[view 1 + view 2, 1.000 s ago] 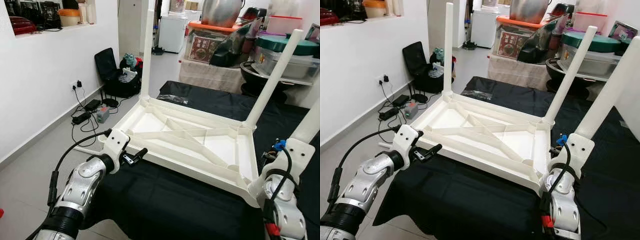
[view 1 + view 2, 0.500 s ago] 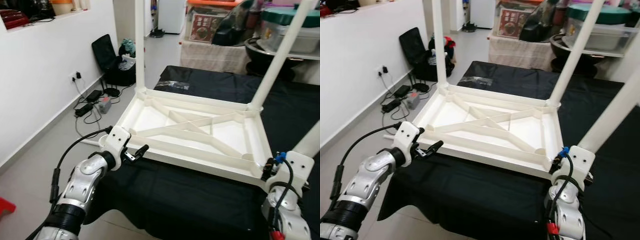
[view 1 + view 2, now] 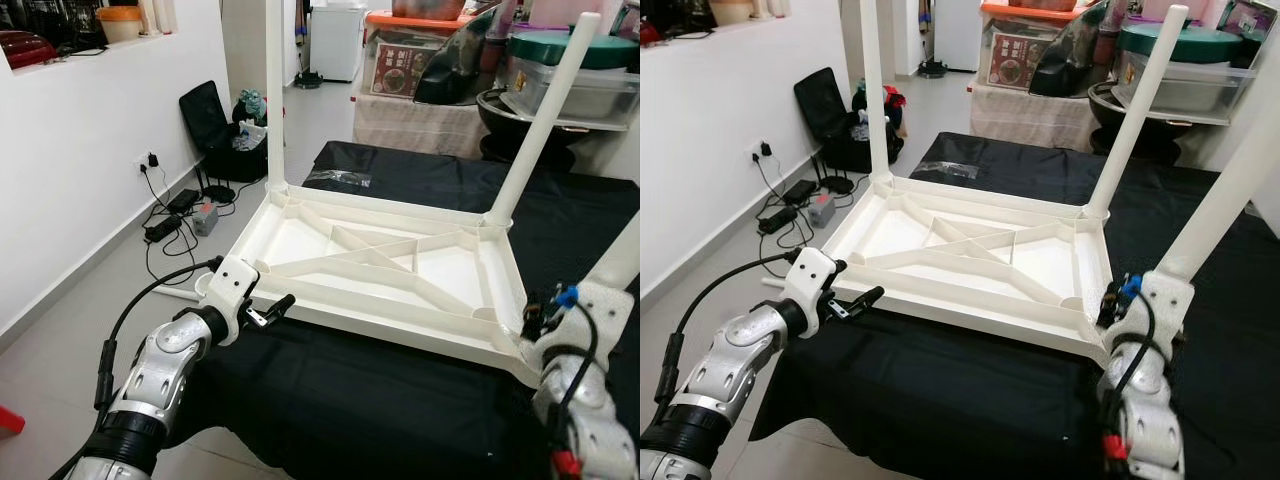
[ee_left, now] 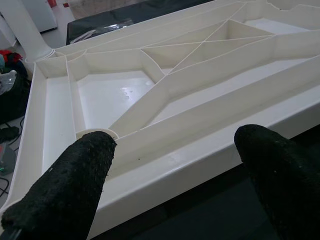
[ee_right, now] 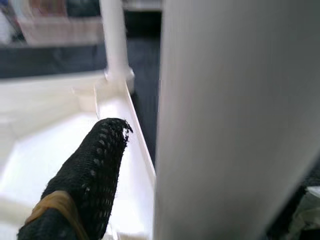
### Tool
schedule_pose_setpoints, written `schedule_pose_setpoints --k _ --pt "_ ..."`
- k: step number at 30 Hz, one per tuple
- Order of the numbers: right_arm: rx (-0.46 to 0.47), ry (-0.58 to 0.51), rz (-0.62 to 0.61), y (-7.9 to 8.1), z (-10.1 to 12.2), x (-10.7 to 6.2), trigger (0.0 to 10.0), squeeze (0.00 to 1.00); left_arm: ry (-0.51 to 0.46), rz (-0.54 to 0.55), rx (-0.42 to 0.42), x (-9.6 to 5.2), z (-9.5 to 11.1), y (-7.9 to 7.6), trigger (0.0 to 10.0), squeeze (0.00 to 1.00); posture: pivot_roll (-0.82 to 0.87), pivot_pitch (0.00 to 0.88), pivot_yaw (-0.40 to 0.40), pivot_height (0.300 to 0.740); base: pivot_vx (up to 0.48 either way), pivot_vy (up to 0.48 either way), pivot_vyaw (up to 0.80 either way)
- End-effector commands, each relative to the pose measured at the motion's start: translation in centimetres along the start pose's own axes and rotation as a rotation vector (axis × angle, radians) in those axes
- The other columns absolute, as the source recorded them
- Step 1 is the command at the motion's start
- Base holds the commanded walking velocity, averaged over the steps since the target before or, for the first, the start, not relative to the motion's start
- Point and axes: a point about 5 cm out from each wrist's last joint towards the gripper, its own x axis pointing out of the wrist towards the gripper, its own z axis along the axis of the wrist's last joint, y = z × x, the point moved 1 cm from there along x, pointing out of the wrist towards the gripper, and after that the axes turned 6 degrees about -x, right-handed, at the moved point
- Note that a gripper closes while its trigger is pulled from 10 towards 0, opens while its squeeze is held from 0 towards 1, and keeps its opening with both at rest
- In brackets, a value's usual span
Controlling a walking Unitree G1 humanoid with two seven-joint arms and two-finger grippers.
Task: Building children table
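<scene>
The white children's table lies upside down on a black cloth. Two legs stand at its far corners, one on the left and one on the right. A third leg rises from the near right corner. My right gripper is open beside it near its base. In the right wrist view one black finger stands clear of that leg. My left gripper stands open just in front of the near left corner. The table's near rim shows between the spread fingers.
The black cloth reaches to the near edge. Chargers and cables lie on the floor by the left wall, with a black bag behind them. Boxes and pots crowd the back. A small plastic bag lies beyond the table.
The view has tilted up a little since half a second ago. Both grippers keep their places: the left open at the near left corner, the right beside the near right leg.
</scene>
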Motion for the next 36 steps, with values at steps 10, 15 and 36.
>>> schedule_pose_setpoints --k 10,15,36 --pt "-0.042 -0.019 0.123 -0.9 0.9 3.4 10.0 0.0 0.017 -0.001 0.018 -0.2 -0.1 0.4 10.0 0.0 0.05 0.0 -0.051 0.74 0.0 0.0 0.0" --pt "-0.018 -0.017 0.159 -0.7 0.9 3.7 10.0 0.0 0.019 0.0 0.018 -0.2 -0.2 0.4 10.0 0.0 0.05 0.0 -0.053 0.74 0.0 0.0 0.0" --pt "0.074 -0.138 0.677 2.7 1.1 1.4 0.0 0.0 0.022 -0.015 0.021 -0.1 -0.2 0.3 10.0 0.0 0.05 0.0 -0.044 0.74 0.0 0.0 0.0"
